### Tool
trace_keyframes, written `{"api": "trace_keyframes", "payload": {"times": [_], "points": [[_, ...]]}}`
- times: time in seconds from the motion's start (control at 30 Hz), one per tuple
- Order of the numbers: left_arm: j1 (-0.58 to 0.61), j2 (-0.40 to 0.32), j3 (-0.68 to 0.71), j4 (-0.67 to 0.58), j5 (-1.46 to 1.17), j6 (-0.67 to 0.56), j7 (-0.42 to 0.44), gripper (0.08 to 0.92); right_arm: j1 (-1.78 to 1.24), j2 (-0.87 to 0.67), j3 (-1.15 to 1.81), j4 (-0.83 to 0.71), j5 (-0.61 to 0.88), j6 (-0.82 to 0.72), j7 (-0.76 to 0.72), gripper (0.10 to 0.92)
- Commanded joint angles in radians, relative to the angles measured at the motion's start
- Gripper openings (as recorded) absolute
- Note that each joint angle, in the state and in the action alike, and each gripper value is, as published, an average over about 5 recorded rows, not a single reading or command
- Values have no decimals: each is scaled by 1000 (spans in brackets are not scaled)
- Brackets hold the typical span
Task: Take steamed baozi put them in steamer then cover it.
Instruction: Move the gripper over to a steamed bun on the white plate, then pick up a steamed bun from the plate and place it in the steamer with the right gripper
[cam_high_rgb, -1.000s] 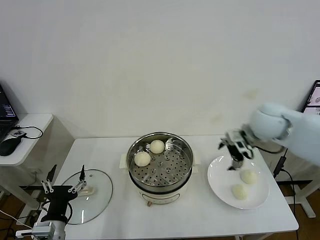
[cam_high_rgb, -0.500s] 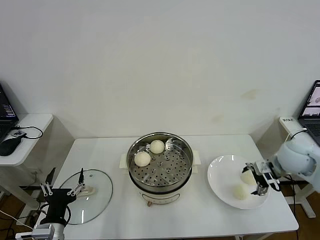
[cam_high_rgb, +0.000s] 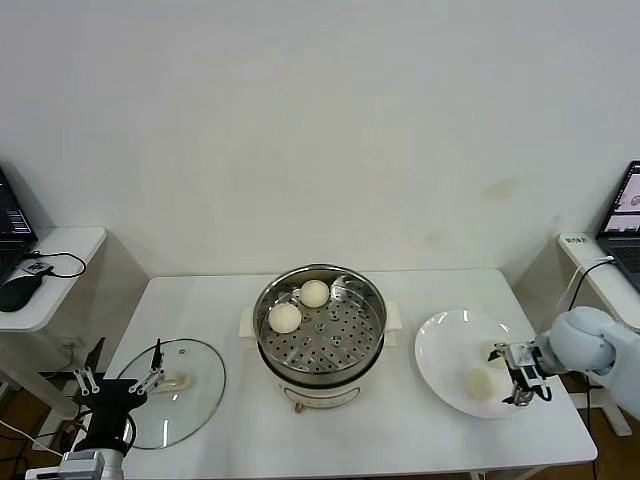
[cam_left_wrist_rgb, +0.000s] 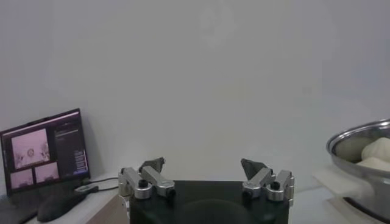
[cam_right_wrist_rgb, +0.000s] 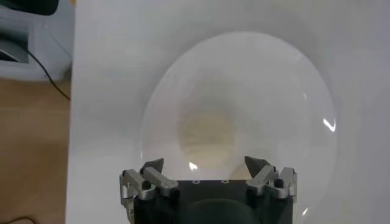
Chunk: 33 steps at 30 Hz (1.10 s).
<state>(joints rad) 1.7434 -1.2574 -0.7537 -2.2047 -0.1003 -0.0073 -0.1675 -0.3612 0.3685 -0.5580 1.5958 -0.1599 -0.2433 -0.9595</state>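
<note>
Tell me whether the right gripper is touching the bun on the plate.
No. In the right wrist view, the bun on the plate sits just ahead of the open right gripper's fingertips, with a small gap between.

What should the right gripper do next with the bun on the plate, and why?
Probably ease the right gripper forward until its open fingers straddle the bun on the plate. In the right wrist view the bun sits just ahead of the fingertips, not yet between them.
</note>
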Motion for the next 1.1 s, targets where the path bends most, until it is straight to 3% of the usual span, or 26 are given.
{"api": "trace_keyframes", "payload": {"times": [0.03, 0.33, 0.83, 1.1], "points": [[1, 1, -8, 1, -1, 0, 0, 823, -60, 68, 58, -69, -25, 7, 14, 823], [-2, 1, -9, 9, -2, -3, 0, 823, -46, 104, 42, -118, -25, -3, 20, 813], [-3, 0, -9, 10, -3, -4, -1, 823, -46, 116, 34, -115, -20, -28, 4, 622], [-3, 1, -8, 8, -4, -4, -1, 823, 88, 67, -7, -64, 24, -34, -55, 603]]}}
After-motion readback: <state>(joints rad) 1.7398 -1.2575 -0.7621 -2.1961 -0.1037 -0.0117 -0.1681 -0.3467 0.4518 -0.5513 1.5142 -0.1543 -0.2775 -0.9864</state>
